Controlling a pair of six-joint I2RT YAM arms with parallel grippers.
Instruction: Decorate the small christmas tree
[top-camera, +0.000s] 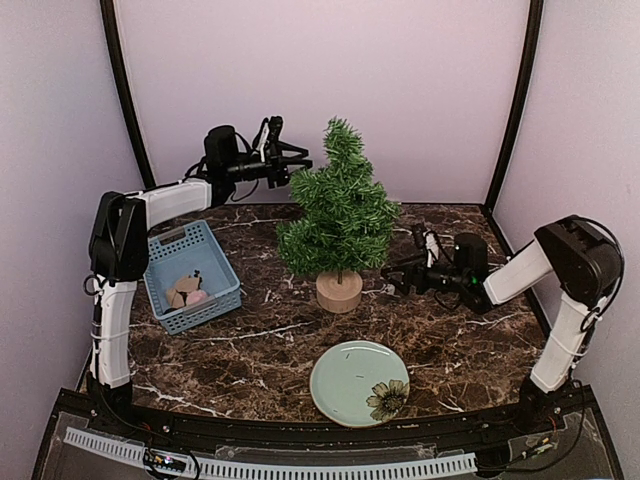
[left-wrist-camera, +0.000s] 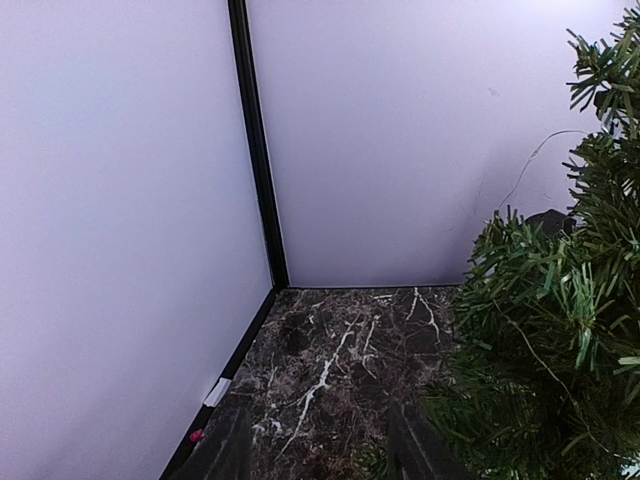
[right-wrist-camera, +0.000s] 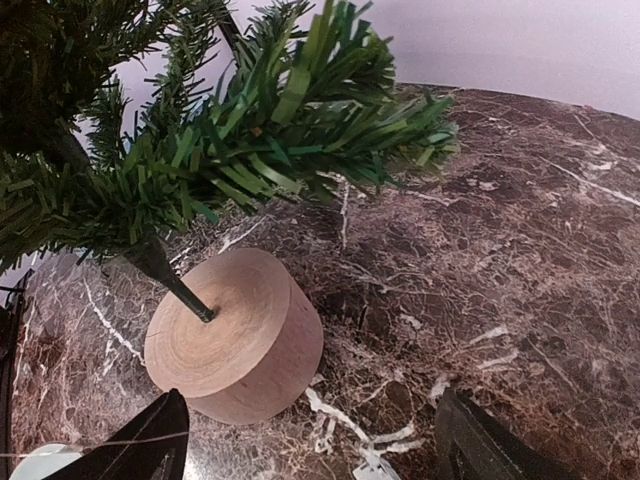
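Marble, dark brown with white veins, covers the table (top-camera: 250, 350) I work on. Pale purple walls (top-camera: 400, 80) close it in on three sides, with black posts (top-camera: 124, 90) in the back corners. The tree (top-camera: 340, 205) stands upright near the middle of the table on its wood stump (top-camera: 339, 291). My left gripper (top-camera: 300, 163) hangs high by the treetop, jaws partly apart with nothing in them. My right gripper (top-camera: 398, 278) is low beside the stump, jaws wide and holding nothing. A basket (top-camera: 205, 312) sits on the left, and a plate (top-camera: 345, 385) sits in front.
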